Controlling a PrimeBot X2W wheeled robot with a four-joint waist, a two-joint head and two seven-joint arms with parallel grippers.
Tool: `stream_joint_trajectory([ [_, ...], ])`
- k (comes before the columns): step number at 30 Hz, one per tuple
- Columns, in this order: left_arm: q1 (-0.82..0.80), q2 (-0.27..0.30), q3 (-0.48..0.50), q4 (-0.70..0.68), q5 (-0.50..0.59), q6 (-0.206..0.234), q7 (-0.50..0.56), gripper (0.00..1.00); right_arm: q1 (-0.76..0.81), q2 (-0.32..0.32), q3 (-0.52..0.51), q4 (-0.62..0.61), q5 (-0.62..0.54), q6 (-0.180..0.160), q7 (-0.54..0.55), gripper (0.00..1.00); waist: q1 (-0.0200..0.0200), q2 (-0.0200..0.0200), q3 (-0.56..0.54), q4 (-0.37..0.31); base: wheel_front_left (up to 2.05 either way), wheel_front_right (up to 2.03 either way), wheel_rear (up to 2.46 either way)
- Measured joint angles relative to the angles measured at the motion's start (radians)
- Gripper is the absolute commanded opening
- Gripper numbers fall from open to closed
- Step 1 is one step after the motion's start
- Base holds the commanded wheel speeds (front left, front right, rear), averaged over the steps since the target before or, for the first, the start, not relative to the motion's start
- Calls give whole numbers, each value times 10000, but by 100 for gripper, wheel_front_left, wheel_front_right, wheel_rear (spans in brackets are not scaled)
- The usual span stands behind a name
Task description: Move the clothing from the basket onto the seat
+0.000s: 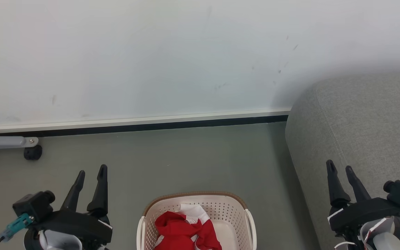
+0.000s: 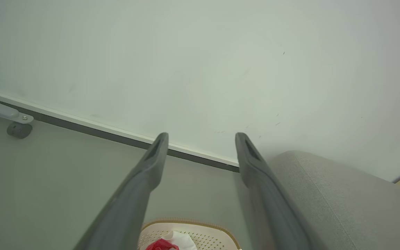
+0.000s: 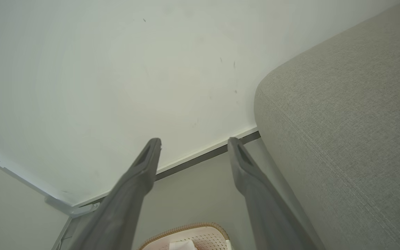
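Note:
Red clothing (image 1: 184, 231) with white panels lies crumpled in the cream basket (image 1: 236, 208), which stands on the floor at the bottom centre of the head view. The grey seat (image 1: 359, 128) rises at the right, beside the basket. My left gripper (image 1: 91, 172) hangs open to the left of the basket, above the floor, with nothing between its fingers. My right gripper (image 1: 340, 167) is open in front of the seat's side, also empty. In the left wrist view, the left gripper (image 2: 201, 137) frames the basket (image 2: 217, 232), a bit of the clothing (image 2: 160, 245) and the seat (image 2: 342, 198). The right wrist view shows the right gripper (image 3: 193, 141), the basket (image 3: 203, 227) and the seat (image 3: 352, 121).
A white wall with a dark baseboard (image 1: 141, 126) runs behind the grey-green floor. A grey metal leg with a black caster (image 1: 32, 152) stands at the far left, near the wall.

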Motion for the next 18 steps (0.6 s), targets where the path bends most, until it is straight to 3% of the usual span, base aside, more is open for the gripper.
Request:
stream_joint_trajectory([
  [18, -12, 238, -506, 167, 2094, 598, -422, 100, -318, -339, 961, 424, -2401, -522, -631, 100, 0, 0, -24, 21, 0, 0, 0],
])
